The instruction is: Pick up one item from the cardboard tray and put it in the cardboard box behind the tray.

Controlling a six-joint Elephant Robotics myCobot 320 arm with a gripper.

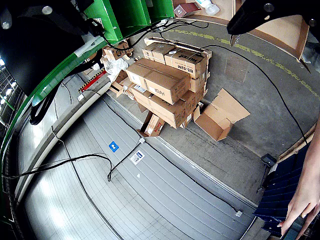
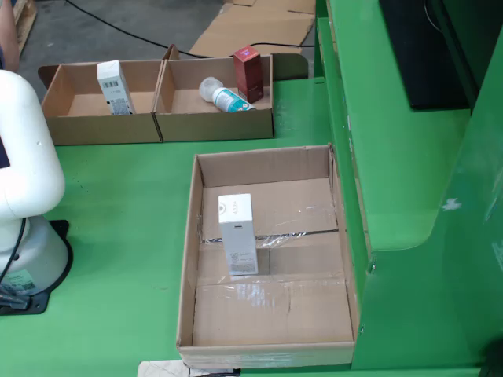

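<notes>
One white carton (image 2: 237, 233) stands upright in the cardboard tray (image 2: 189, 259) near the table's front edge, with the cardboard boxes (image 2: 157, 126) toward the back edge. The pincer (image 1: 265, 17) is in view, spread wide open. The tall carton could topple if approached off-centre.

Stacked brown cartons (image 1: 167, 82), open empty carton (image 1: 220, 116) on concrete floor, black cables (image 1: 90, 160), blue sticker (image 1: 114, 146)
</notes>
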